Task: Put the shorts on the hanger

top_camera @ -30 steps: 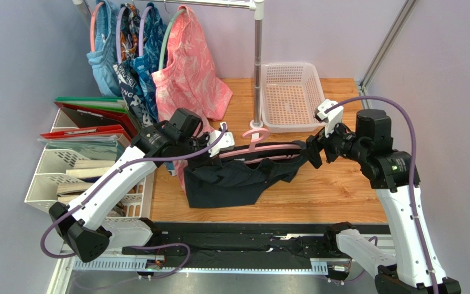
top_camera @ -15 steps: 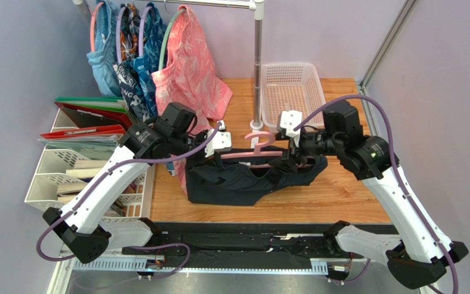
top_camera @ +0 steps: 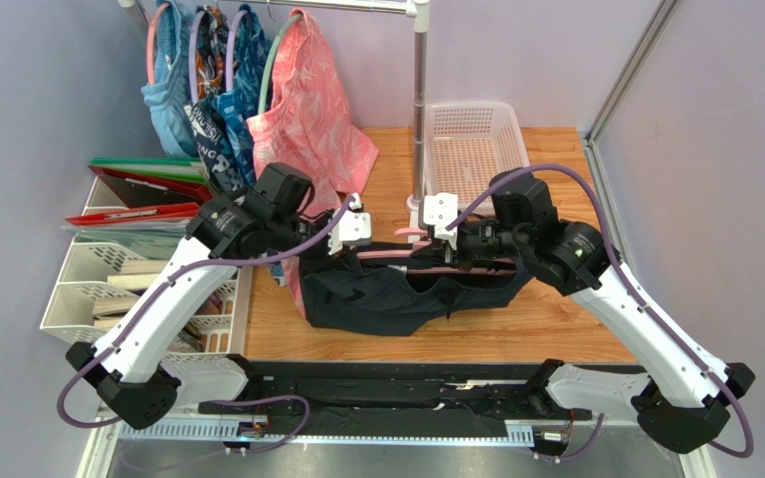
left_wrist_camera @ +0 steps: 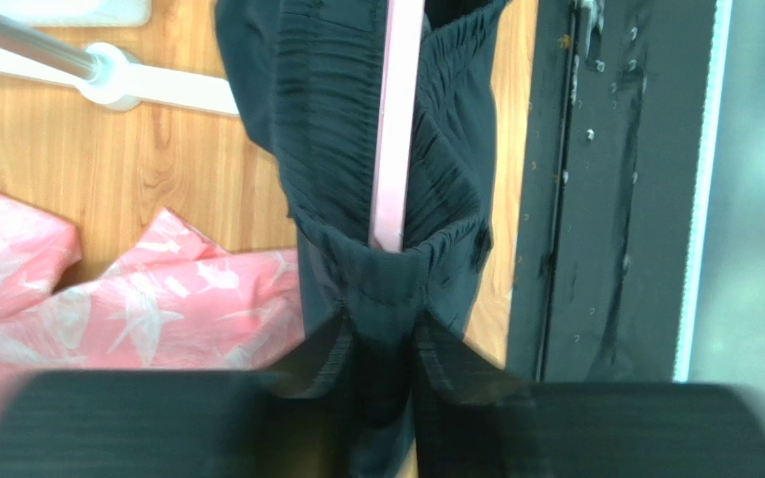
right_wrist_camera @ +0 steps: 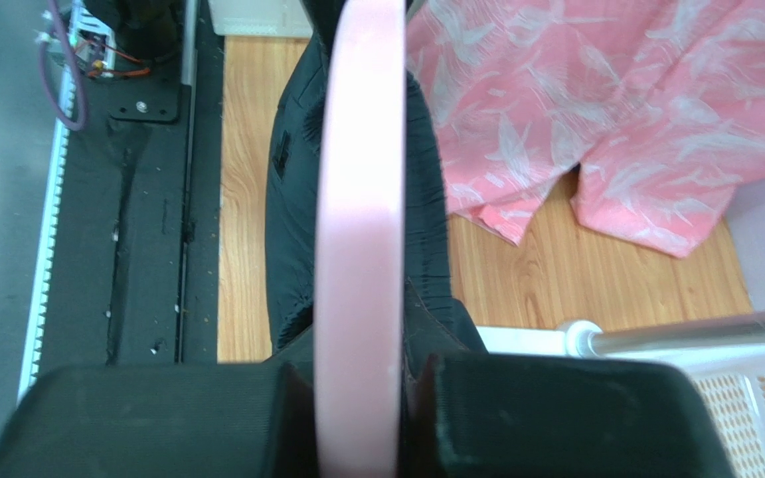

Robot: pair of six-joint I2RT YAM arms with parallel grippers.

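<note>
Shorts [top_camera: 396, 297] of plain black fabric hang stretched between the two arms at the middle of the top view, above the wooden surface [top_camera: 556, 324]. Their lower part droops toward it, and I cannot tell whether it touches. The pink hanger [top_camera: 408, 253] lies roughly level along their upper edge. In the left wrist view its straight bar runs inside the gathered waistband. Black cloth lies on both sides of the bar, and its end meets the fabric just ahead of the fingers.

The left gripper [left_wrist_camera: 382, 344] has its jaws pressed together on a fold of the shorts at the garment's left end, and the cloth bunches between the two pads. The right gripper [right_wrist_camera: 357, 393] has its jaws pinching the hanger's pink bar. The bar passes between them edge-on, with black cloth just beside it.

Behind the left arm a pink leaf-print garment [top_camera: 312, 115] hangs down, and its hem spills onto the surface just beside the shorts. Blue patterned garments [top_camera: 212, 95] hang further left. A white basket [top_camera: 471, 149] sits at the far edge of the surface, to the right of the metal pole [top_camera: 419, 110]. Stacked file trays [top_camera: 97, 289] stand off the surface's left side.
</note>
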